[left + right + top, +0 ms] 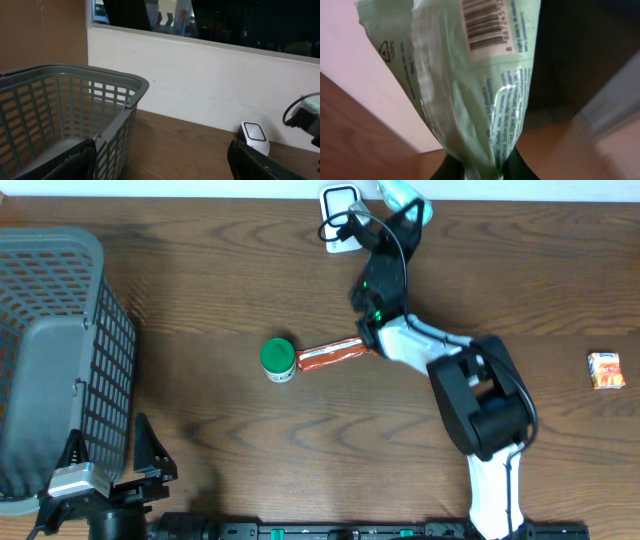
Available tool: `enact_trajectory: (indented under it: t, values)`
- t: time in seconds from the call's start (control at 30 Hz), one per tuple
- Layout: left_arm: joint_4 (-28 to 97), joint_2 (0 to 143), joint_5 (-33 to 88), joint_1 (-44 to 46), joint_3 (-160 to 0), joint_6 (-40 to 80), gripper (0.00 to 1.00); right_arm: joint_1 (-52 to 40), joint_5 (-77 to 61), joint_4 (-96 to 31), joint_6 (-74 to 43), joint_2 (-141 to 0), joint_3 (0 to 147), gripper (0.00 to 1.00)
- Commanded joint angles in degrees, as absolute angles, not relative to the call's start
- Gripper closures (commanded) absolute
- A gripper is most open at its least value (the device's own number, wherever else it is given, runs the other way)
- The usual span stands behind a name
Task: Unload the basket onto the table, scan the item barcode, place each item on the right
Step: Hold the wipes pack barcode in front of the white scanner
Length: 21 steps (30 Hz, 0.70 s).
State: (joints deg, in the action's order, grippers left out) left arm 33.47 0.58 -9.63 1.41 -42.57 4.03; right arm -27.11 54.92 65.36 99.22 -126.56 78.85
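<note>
Pinching the lower end of a pale green packet (470, 75) between fingers closed almost together, the right gripper (476, 169) holds the item at the far edge of the table (200, 280), its arm reaching from the near right side across to the back; in the right wrist view the packet's crinkled film fills most of the frame, with its printed barcode (485, 25) on a white panel near the top and small print running down below; from overhead the packet (408, 192) shows as a pale green shape just beyond the gripper (398, 215), a little to the right of the white barcode scanner (340, 205) standing by the back wall; whether the barcode faces the scanner cannot be told; the left gripper (112, 465) sits at the near left corner with its fingers spread wide and nothing between them, close beside the grey mesh basket (60, 330); the left wrist view looks between those two dark fingers (75, 165), past the basket's rim (100, 75), toward the scanner (254, 135) and the white wall; near the middle of the wood a green-lidded jar (278, 360) lies just beside one end of an orange-red wrapped bar (330, 356), whose other end reaches the right arm; a small orange packet (605, 370) sits well apart at the right edge.
</note>
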Motion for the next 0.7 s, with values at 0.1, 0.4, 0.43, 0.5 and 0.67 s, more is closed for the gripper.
enact_trajectory:
  t: [0.1,0.4,0.43,0.5,0.67]
  values:
    - [33.32,0.16,-10.11,1.72,-42.44,3.11,0.16,-25.54,43.77,64.71,111.96,-135.41,91.42,0.99]
    - [34.76,0.16,-10.13,1.69,-42.44,3.07,0.16,-25.54,37.36,57.52,122.74,-137.95,95.02,0.99]
    - [36.36,0.16,-10.11,1.69,-42.44,3.07,0.16,-25.5,36.95,57.32,122.72,-137.95,95.02,0.99]
    - [38.83,0.16,-10.13,1.69,-42.44,3.07,0.16,-25.5,36.93,56.99,122.72,-137.95,95.09,0.99]
    - [39.88,0.16,-10.11,1.69,-42.44,3.09,0.16,-26.13,36.05,51.33,122.72,-138.02,95.09,0.99]
